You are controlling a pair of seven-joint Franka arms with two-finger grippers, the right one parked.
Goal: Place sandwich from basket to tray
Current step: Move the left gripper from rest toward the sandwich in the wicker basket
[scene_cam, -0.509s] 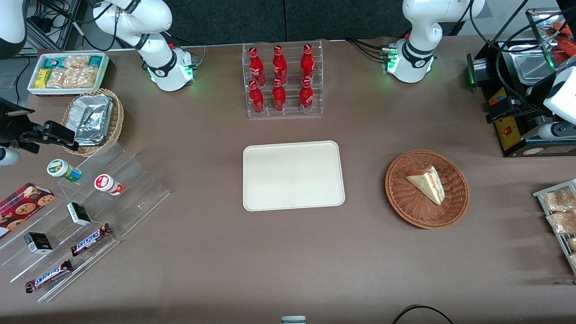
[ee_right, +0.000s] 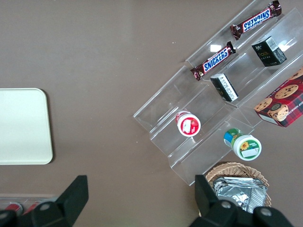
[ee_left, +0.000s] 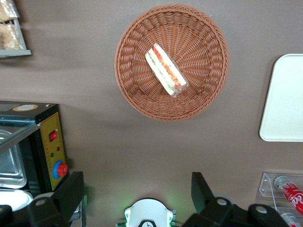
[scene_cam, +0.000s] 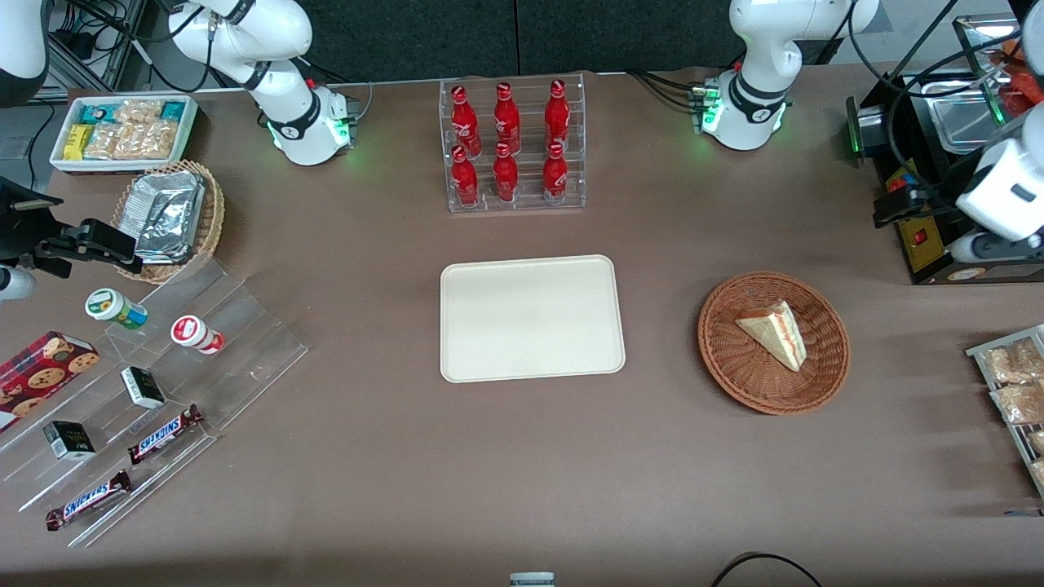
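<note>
Sandwich: clear-wrapped triangular white-bread sandwich (scene_cam: 775,333) lies in the round reddish-brown wicker basket (scene_cam: 824,371), long axis slanting.
Tray: flat cream rectangular tray (scene_cam: 532,318), bare, beside the basket.
Pincer: pincer (ee_left: 137,191) spread wide, released, high above the counter, farther than the basket.

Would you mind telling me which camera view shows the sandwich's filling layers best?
The left wrist view: the sandwich lies in the basket with its red and green layers facing the camera. The front view shows the sandwich mostly as a bread face, with only a thin red edge. The right wrist view misses it. The open end effector hangs apart from the basket.
</note>
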